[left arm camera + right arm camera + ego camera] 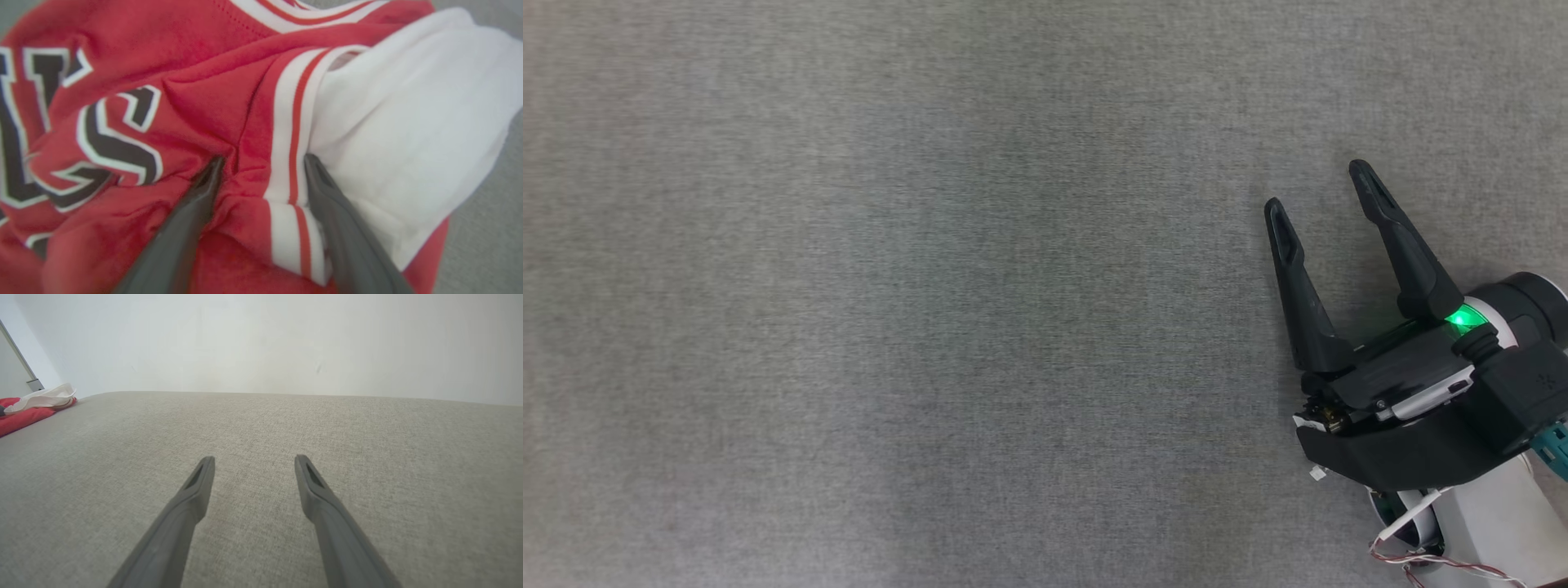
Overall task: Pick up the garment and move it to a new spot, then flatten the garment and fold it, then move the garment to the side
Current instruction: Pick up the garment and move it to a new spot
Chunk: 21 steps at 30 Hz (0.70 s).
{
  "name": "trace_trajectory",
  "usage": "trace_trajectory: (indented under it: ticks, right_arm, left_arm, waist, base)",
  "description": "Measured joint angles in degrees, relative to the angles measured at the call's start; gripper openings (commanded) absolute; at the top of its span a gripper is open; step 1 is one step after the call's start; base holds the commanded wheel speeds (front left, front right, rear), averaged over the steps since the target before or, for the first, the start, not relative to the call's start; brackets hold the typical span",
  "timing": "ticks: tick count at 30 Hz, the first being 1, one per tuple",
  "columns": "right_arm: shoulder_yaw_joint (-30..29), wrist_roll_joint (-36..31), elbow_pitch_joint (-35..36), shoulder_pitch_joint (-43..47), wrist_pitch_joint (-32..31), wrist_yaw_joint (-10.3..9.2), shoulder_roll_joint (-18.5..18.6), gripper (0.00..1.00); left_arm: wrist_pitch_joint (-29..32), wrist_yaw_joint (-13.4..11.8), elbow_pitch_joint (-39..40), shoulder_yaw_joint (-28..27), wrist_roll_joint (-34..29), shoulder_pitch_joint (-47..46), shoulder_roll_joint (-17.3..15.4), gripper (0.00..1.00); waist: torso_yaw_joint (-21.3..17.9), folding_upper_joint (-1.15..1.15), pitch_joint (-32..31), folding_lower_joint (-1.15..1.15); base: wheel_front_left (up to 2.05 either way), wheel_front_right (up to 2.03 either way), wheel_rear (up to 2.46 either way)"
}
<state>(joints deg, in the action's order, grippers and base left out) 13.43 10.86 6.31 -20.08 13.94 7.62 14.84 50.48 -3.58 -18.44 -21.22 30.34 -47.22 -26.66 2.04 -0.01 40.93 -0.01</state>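
While its fingers [179, 228] stand spread wide, the left gripper [264, 159] presses into the red-and-white garment [196, 61], a striped fold between them; the right gripper [1316, 186], likewise released, hangs over the grey cloth surface [849, 327], well apart.
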Motion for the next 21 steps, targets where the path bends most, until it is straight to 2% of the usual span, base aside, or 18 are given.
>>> trace_trajectory:
  ticks: [1, 2, 12, 21]
  right_arm:
    - [0.0, -0.1, 0.2, 0.0, -0.1, 0.0, 0.0, 1.0]
    - [0.0, -0.2, 0.3, 0.0, -0.1, 0.0, 0.0, 1.0]
    - [0.5, -0.5, -2.4, 0.5, -0.2, -0.05, 0.0, 1.0]
    - [0.9, 0.0, -6.5, 2.7, 0.2, -0.05, -1.2, 1.0]
  left_arm:
    - [0.5, -0.5, 0.1, -0.1, 0.0, 0.0, -0.2, 0.23]
    - [0.7, -0.5, 0.4, -0.1, 0.1, 0.0, -0.3, 0.0]
    - [1.6, -0.8, 2.5, -0.1, 0.7, 2.8, 0.1, 0.0]
    - [1.1, 2.0, 5.5, 1.4, 1.6, 3.4, 0.4, 0.0]
  waist:
    - [-0.4, 0.0, 0.3, 0.0]
    - [-0.7, 0.0, 0.5, 0.0]
    - [-1.1, 0.02, -2.9, 0.01]
    - [-1.1, 0.02, -10.0, 0.02]
  base:
    - [0.0, 0.0, 0.0]
    - [0.0, 0.0, 0.0]
    - [0.0, 0.0, 0.0]
    - [0.0, 0.0, 0.0]
